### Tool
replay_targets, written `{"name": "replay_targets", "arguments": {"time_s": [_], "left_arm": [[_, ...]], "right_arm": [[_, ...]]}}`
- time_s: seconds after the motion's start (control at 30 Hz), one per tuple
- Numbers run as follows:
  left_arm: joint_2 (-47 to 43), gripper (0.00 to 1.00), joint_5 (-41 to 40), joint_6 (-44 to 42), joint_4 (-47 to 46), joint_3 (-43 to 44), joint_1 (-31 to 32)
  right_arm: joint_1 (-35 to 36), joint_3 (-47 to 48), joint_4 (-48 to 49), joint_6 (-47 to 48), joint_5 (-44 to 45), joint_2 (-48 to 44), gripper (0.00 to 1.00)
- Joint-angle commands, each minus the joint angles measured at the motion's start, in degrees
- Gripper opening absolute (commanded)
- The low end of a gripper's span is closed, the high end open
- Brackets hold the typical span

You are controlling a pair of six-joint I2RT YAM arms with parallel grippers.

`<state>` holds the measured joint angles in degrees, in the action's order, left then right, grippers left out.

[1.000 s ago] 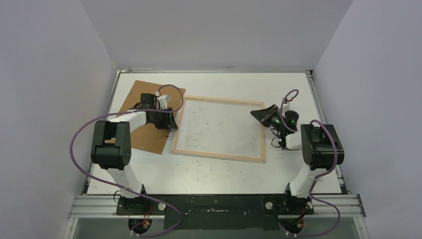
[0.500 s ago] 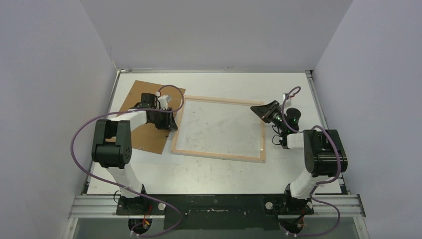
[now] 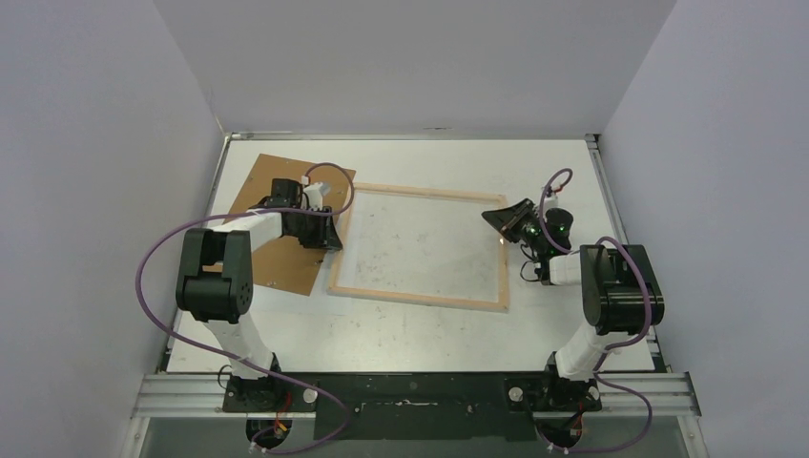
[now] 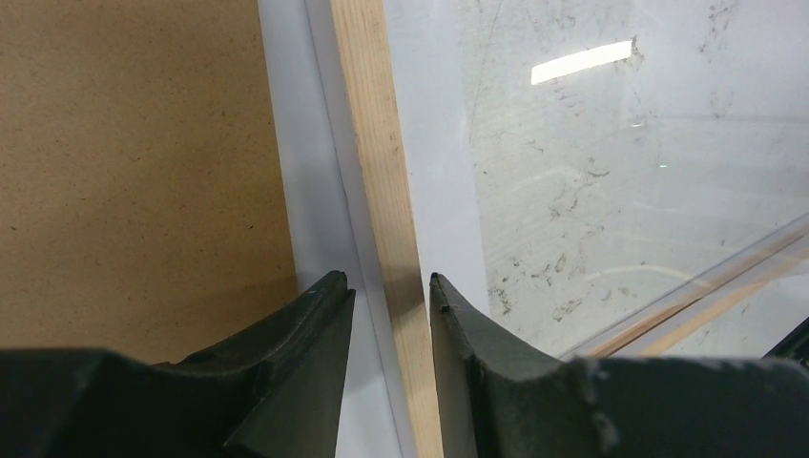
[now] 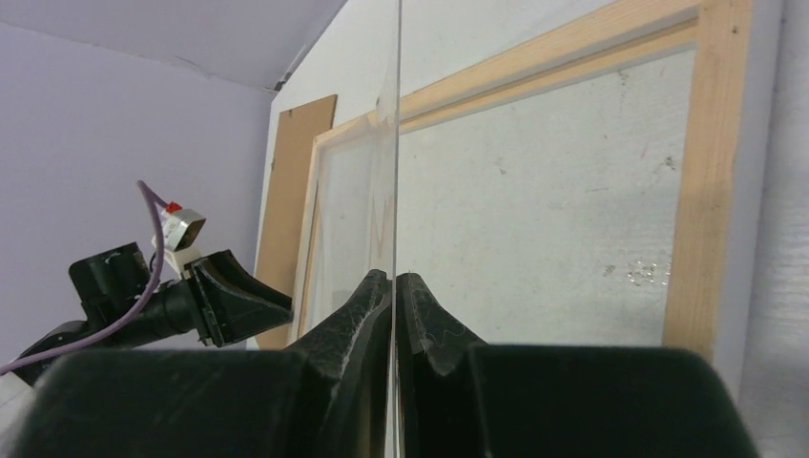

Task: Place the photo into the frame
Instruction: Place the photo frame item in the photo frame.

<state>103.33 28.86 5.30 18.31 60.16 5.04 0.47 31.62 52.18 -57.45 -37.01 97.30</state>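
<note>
The pale wooden frame [image 3: 420,298] lies flat in the middle of the table. My left gripper [image 3: 332,229] is open and straddles the frame's left bar [image 4: 382,143], one finger on each side, the left finger clear of the wood. My right gripper [image 3: 498,218] is at the frame's right bar and is shut on the edge of a clear pane [image 5: 395,143], seen edge-on in the right wrist view and tilted up over the frame [image 5: 711,172]. The pane [image 4: 591,191] also shows in the left wrist view. The photo is out of view.
A brown fibreboard backing panel [image 3: 277,258] lies left of the frame, under my left arm, and shows in the left wrist view [image 4: 134,143]. The table top is white and scuffed. Grey walls close in the table on three sides.
My right gripper shifted slightly toward the back with the pane, then came back to about where it was. The left arm and the frame have not moved.
</note>
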Motion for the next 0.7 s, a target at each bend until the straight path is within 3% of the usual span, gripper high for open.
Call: {"name": "replay_targets", "arguments": {"time_s": [0.0, 0.47, 0.67], "left_arm": [[-0.31, 0.34, 2.11, -0.3, -0.47, 1.43, 0.45], [-0.62, 0.32, 3.1, -0.38, -0.47, 1.24, 0.76], [-0.8, 0.32, 3.22, -0.29, -0.45, 1.17, 0.76]], "right_arm": [[0.43, 1.87, -2.09, 3.07, 3.18, -0.53, 0.05], [4.71, 5.2, -17.56, 13.01, 13.76, -3.31, 0.05], [5.25, 5.53, -19.04, 13.21, 14.11, -3.25, 0.05]]}}
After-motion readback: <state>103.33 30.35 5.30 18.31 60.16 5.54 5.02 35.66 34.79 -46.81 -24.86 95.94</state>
